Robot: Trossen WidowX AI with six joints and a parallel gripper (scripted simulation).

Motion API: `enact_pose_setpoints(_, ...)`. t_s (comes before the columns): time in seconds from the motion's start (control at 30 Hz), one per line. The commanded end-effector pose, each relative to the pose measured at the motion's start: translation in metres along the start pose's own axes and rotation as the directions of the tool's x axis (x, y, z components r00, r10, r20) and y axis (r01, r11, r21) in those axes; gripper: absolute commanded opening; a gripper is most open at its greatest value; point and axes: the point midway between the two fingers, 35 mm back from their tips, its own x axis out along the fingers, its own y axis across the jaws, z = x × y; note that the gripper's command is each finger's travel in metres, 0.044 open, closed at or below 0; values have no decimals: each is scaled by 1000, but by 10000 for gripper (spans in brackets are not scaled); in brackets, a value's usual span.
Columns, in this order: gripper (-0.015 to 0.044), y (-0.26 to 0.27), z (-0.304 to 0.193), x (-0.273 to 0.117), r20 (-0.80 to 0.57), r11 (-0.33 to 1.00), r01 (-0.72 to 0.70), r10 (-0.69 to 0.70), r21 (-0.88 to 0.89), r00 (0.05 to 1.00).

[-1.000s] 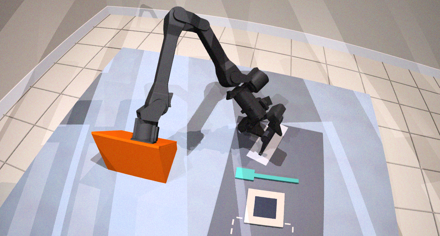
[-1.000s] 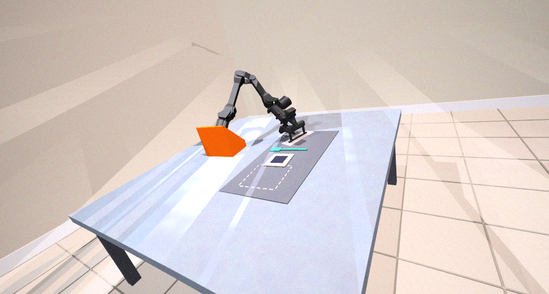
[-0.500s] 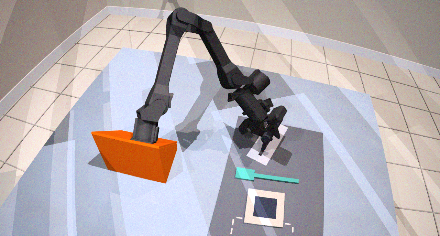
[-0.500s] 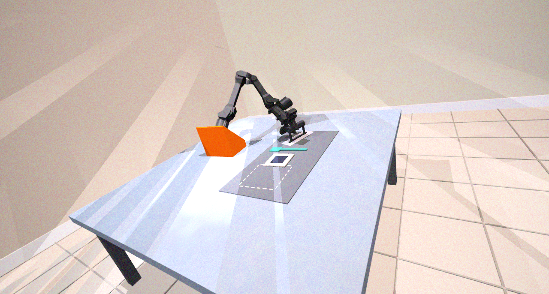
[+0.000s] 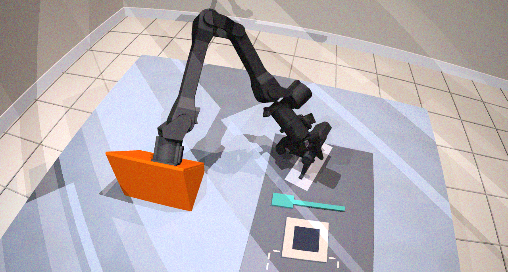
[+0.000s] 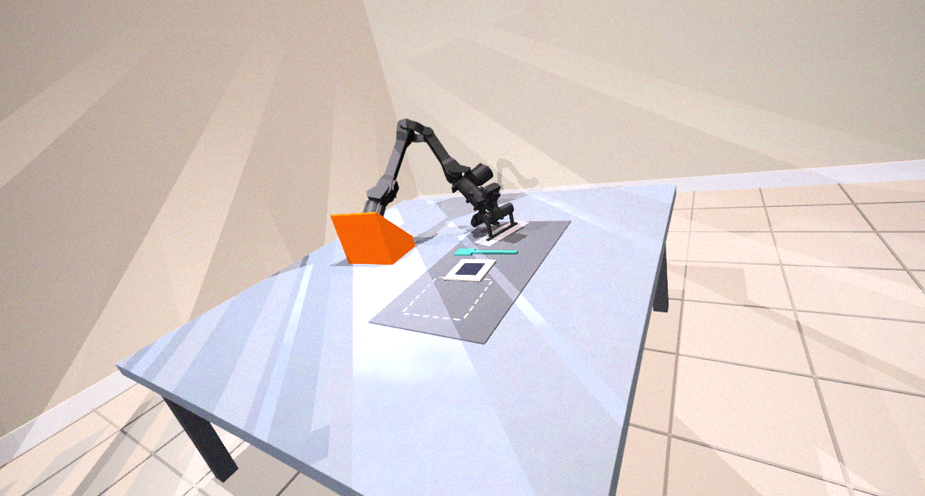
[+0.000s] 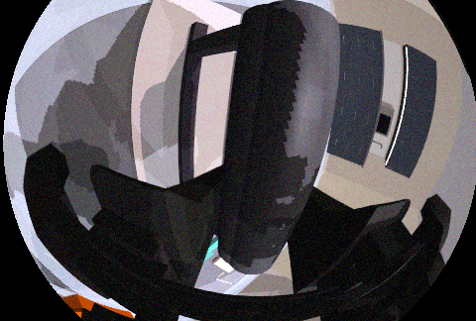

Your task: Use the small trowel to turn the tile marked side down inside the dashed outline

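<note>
The trowel (image 5: pixel 307 183) (image 6: pixel 482 241) (image 7: pixel 213 113) has a pale flat blade and a thick black handle on two posts. Its blade lies on the far part of the grey mat (image 5: pixel 355 185) (image 6: pixel 536 247). My gripper (image 5: pixel 313 152) (image 6: pixel 495 215) (image 7: pixel 257 173) is shut on the trowel's handle; its fingers partly hide the handle in the top view. The cream tile (image 5: pixel 306 239) (image 6: pixel 470 270) lies flat with its dark marked square up. It overlaps the far edge of the dashed outline (image 5: pixel 331 258) (image 6: pixel 462 319), mostly outside it.
A teal flat tool (image 5: pixel 283 200) (image 6: pixel 464 251) with a wide end and thin stem lies across the mat, between the trowel and the tile. An orange block (image 5: pixel 152 185) (image 6: pixel 368 237) stands at the arm's base, left of the mat.
</note>
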Motion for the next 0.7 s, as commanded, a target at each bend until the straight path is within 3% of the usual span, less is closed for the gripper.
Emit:
enact_pose_setpoints(0.0, 0, -1, 0, 0, 1, 1000, 0, 0, -1, 1000)
enact_pose_setpoints(0.33, 0, -46, 0, -38, -1, 1000, 1, -1, -2, 1000)
enact_pose_setpoints(0.67, 0, -55, -18, -12, 85, 999, -20, 23, -27, 996)
